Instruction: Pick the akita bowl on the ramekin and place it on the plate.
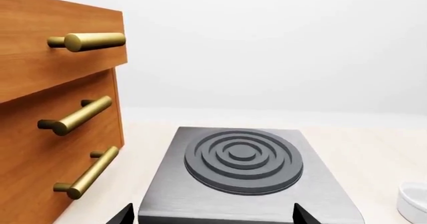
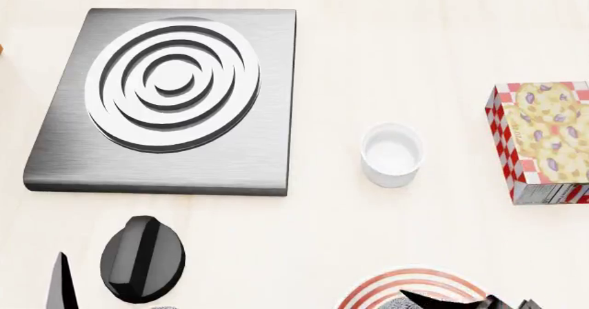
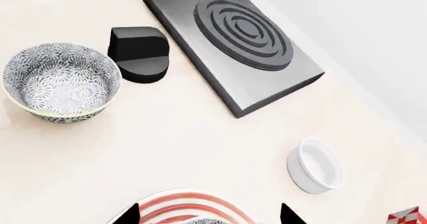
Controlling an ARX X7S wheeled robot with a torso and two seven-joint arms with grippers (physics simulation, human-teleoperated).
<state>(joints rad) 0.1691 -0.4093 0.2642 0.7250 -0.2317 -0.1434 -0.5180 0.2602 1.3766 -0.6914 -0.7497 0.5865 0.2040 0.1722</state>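
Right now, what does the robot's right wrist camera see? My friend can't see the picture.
A patterned black-and-white bowl sits empty on a pale table, beside a black knob and a grey burner plate. A small white ramekin stands alone nearer the wall. At the picture's edge, the claw's dark tips show by a red-ringed plate.

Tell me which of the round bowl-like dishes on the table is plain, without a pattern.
The ramekin, a small glossy white straight-sided cup near the stove plate's corner. The akita bowl beside the black knob is speckled black and white.
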